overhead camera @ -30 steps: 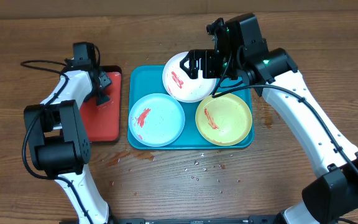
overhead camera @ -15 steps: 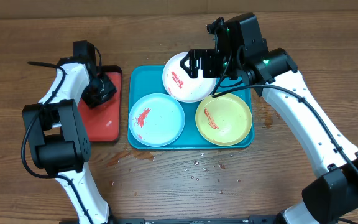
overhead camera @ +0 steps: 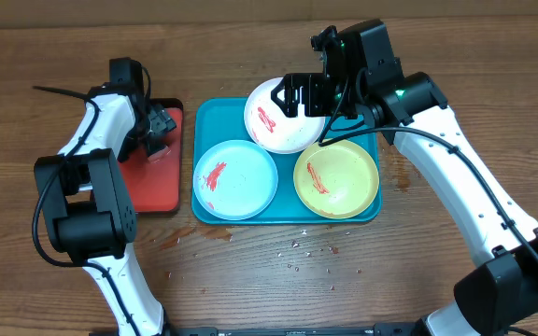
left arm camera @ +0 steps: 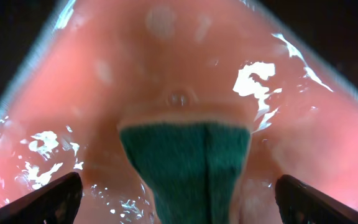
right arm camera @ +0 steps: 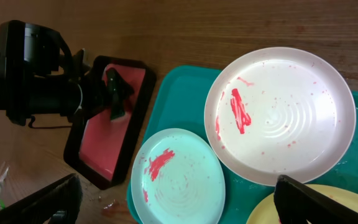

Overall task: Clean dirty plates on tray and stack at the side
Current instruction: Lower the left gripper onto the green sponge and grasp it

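The turquoise tray (overhead camera: 215, 119) holds three plates with red sauce smears: white (overhead camera: 278, 121) at the back, light blue (overhead camera: 234, 179) front left, yellow-green (overhead camera: 336, 177) front right. My right gripper (overhead camera: 299, 93) hovers open and empty over the white plate's back edge. Its wrist view shows the white plate (right arm camera: 278, 115), the light blue plate (right arm camera: 179, 177) and a sliver of the yellow-green one (right arm camera: 266, 216) between its open fingers (right arm camera: 179, 205). My left gripper (overhead camera: 157, 129) is open just above a green sponge (left arm camera: 188, 165) on the wet red tray (left arm camera: 104, 93).
The smaller red tray (overhead camera: 152, 177) with a dark rim lies left of the turquoise tray. Crumbs (overhead camera: 306, 254) and a sauce stain (overhead camera: 171, 238) lie on the wooden table in front. A black cable (overhead camera: 59, 93) trails at the far left.
My left gripper has shifted and turned slightly over the red tray, staying above the sponge. The right arm and the plates have not moved.
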`<state>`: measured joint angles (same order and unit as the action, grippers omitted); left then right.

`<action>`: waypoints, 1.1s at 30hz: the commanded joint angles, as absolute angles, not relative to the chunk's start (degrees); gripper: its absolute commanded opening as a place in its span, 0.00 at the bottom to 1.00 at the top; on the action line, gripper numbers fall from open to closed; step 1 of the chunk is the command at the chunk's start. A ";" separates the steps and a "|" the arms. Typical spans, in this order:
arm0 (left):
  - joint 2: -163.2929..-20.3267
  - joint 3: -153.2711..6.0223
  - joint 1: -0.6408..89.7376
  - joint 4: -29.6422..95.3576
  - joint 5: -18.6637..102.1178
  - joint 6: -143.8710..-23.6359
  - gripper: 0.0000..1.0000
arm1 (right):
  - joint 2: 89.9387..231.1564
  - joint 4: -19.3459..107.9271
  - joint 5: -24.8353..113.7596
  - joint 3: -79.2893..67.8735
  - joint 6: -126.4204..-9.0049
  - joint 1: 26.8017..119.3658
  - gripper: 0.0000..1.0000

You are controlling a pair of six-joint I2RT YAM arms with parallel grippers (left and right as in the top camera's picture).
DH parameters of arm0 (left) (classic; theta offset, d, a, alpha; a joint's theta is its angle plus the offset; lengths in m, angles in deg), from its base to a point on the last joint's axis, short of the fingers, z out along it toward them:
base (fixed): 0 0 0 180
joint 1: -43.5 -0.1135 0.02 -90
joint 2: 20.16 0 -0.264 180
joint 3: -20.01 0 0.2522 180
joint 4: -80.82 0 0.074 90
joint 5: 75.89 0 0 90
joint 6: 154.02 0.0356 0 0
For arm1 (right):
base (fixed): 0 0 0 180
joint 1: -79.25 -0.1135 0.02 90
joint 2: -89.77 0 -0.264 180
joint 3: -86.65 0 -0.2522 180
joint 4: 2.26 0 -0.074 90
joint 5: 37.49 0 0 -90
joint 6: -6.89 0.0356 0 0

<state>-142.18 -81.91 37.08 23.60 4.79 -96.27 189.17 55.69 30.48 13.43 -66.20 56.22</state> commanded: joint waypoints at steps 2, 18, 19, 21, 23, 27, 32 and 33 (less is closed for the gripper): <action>-142.94 -83.22 36.67 24.65 1.58 -96.38 1.00 | 188.86 55.36 31.03 14.94 -66.16 56.11 1.00; -142.29 -86.00 36.25 19.65 6.65 -96.38 0.04 | 188.86 55.84 31.03 14.94 -66.16 56.11 1.00; -142.14 -87.09 36.23 18.46 6.60 -96.31 0.04 | 188.86 55.91 31.03 14.94 -66.16 56.11 1.00; -142.03 -89.08 36.25 16.54 6.71 -96.20 0.47 | 188.86 56.06 31.03 14.94 -66.16 56.11 1.00; -142.03 -90.21 36.25 14.90 7.21 -96.18 1.00 | 188.86 56.19 31.03 14.94 -66.16 56.11 1.00; -142.09 -89.49 36.36 12.85 10.69 -96.20 1.00 | 188.86 56.17 31.05 14.94 -66.18 56.11 1.00; -142.33 -87.26 36.52 12.98 11.21 -96.44 1.00 | 188.86 56.15 31.05 14.94 -66.18 56.11 1.00; -142.42 -86.63 36.56 13.24 11.21 -96.44 1.00 | 188.86 56.15 31.05 14.94 -66.18 56.11 1.00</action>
